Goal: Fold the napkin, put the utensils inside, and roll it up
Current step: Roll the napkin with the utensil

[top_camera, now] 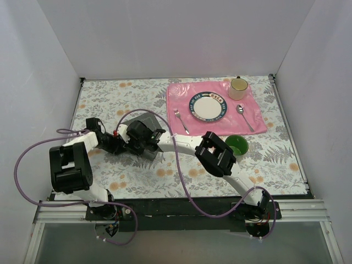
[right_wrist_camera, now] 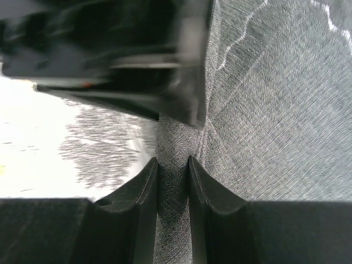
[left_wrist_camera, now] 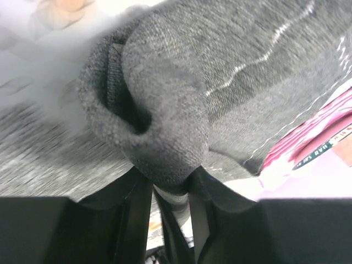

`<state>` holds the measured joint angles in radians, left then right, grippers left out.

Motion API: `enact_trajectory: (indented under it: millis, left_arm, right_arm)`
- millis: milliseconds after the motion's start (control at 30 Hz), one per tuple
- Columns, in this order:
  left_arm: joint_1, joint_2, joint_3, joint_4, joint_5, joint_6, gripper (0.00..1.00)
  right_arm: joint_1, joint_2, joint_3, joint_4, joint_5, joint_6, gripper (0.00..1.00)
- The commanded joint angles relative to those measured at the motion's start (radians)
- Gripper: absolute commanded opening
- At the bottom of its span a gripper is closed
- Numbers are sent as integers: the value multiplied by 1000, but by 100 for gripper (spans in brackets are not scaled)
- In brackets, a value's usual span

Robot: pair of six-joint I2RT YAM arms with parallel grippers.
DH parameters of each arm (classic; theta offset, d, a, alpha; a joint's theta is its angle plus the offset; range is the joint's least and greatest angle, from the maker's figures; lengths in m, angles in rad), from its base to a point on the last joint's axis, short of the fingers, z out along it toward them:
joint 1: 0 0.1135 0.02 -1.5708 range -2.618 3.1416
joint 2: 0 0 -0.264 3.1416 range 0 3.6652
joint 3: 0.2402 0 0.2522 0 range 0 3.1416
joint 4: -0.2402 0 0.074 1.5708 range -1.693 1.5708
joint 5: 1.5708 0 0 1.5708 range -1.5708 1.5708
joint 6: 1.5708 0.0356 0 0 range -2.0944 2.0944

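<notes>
We see a table (top_camera: 275,165) with a floral surface in grey and orange. Three items lie directly on it. The pink mat (top_camera: 181,102) occupies the far right area. The green bowl (top_camera: 237,145) stands just beside the mat's near edge; we cannot tell whether they touch. The dark grey napkin (top_camera: 146,117) rests left of the mat, near centre.
</notes>
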<state>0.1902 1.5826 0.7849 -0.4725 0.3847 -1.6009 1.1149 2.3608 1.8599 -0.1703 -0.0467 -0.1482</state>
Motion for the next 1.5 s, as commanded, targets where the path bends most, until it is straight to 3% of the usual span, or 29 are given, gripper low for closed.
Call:
enact_trajectory:
  millis: [0, 33, 300, 367, 467, 667, 833, 1000, 1233, 1467]
  left_arm:
    - [26, -195, -108, 52, -17, 45, 34]
    - [29, -211, -116, 60, -17, 47, 41]
    - [41, -305, -153, 84, -13, 62, 68]
    - [41, -331, -151, 66, -30, 67, 71]
    - [43, -360, -135, -14, -101, 56, 85]
    - [40, -420, -153, -86, -112, 13, 80]
    - [-8, -371, -154, -78, -110, -4, 76]
    - [-44, -342, -177, -48, -118, -47, 76]
    - [-71, -273, -184, 1, -147, -82, 72]
    - [-69, -247, -236, 102, -210, -91, 49]
  right_arm:
    - [-7, 35, 21, -110, -123, 123, 6]
    - [-15, 34, 22, -115, -157, 140, 5]
    - [-49, 87, 93, -173, -292, 281, 1]
    - [-55, 97, 93, -167, -329, 308, 1]
    - [-76, 118, 110, -166, -403, 380, 1]
    - [-132, 158, 102, -91, -599, 539, 1]
    - [-173, 167, -13, 106, -758, 699, 1]
    - [-201, 184, -83, 276, -824, 876, 1]
    - [-216, 192, -93, 327, -838, 955, 1]
    - [-214, 173, -107, 336, -826, 972, 1]
